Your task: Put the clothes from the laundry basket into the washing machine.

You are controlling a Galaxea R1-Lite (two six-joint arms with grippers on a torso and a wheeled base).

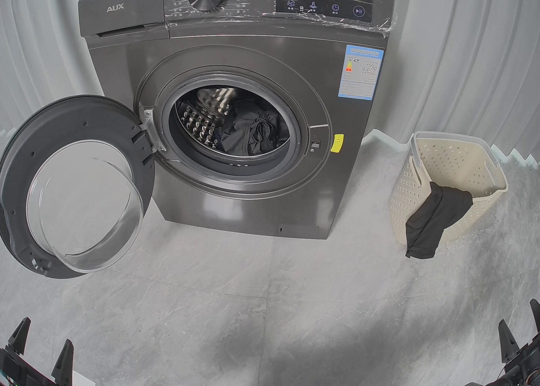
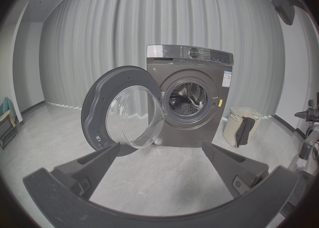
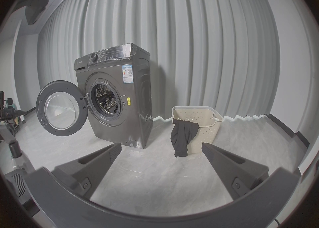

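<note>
Centre frame, washing machine open, dark clothes inside.
At right, garment drapes over laundry basket rim; left gripper and right gripper spread apart.

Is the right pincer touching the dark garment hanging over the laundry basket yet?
Apart. The right wrist view shows bare floor between the open right pincer and the dark garment draped over the laundry basket rim.

The pale grey tiled floor carries the washing machine and, near the machine's right side but apart from it, the cream laundry basket.
</note>
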